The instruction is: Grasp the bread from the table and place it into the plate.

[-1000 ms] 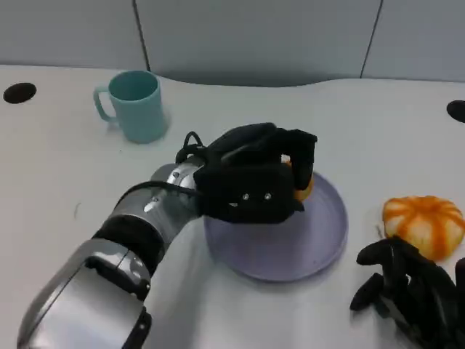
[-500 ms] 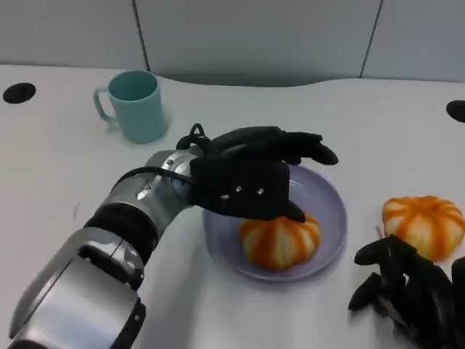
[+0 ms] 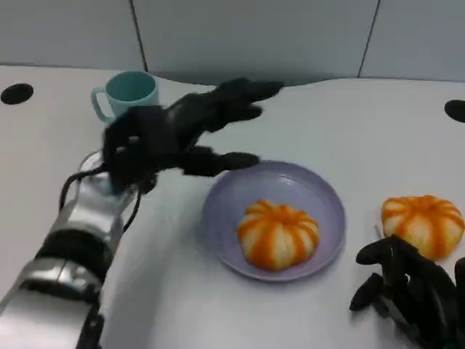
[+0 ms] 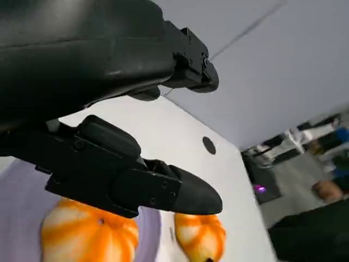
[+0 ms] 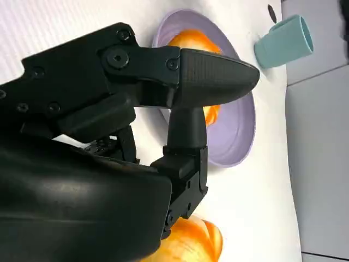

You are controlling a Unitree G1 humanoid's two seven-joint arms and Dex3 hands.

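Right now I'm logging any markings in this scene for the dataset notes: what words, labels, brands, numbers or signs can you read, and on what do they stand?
No readable text in any view.
Teal cup: plain, no print visible.
Purple plate: plain.
Bread on the plate and bread on the table: only orange and white stripes.
Left hand and right hand: black shells, no legible marking.
Distant room in the left wrist view: too blurred to read.
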